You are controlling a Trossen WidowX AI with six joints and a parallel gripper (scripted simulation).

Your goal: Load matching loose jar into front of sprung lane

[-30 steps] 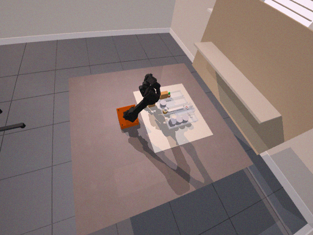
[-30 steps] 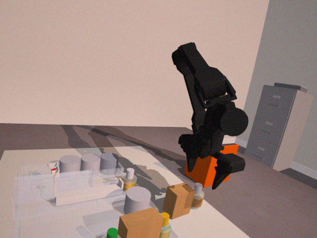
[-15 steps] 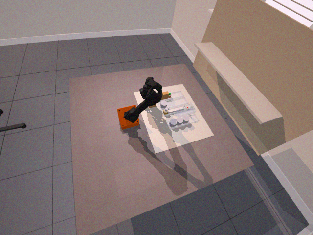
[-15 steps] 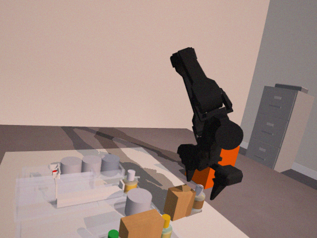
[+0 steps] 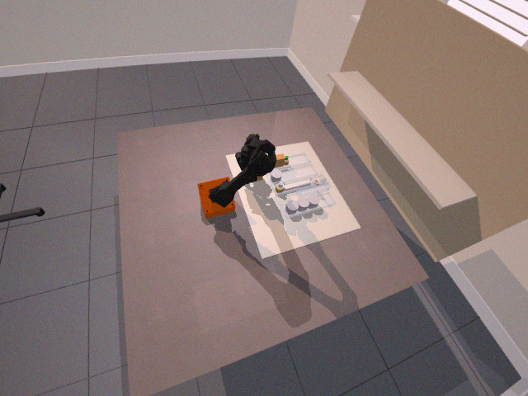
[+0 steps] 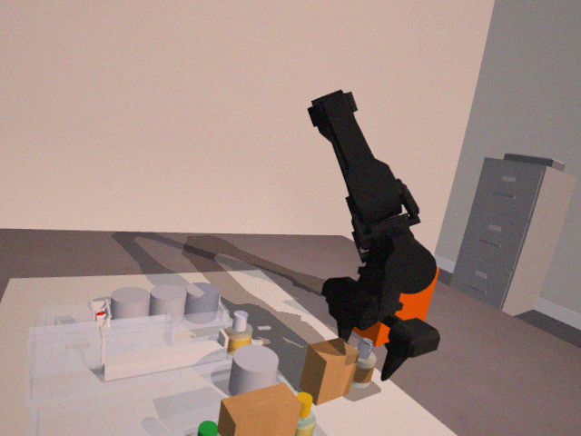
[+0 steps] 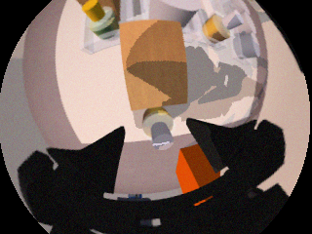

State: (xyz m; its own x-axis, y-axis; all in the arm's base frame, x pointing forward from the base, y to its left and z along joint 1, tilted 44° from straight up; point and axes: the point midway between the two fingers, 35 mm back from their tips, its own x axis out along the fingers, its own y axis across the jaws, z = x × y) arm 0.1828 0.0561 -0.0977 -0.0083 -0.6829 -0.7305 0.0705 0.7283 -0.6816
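Jar [image 6: 365,363] upright, long axis vertical

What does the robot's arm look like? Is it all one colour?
Almost. The arm is plain matte black, built from chunky, blocky links with a rounded joint low down. Its gripper is black too, ending in two thick pointed jaws. Only the boxy base differs: bright orange. No cables, stickers or markings show.

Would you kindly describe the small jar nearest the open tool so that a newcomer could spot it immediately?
Start at the orange robot base and follow the black arm down to the open tool. Between its fingers, beside a tan wooden block, stands a small jar. It combines brownish contents with a pale grey cap; the other loose bottles nearby wear yellow or green caps.
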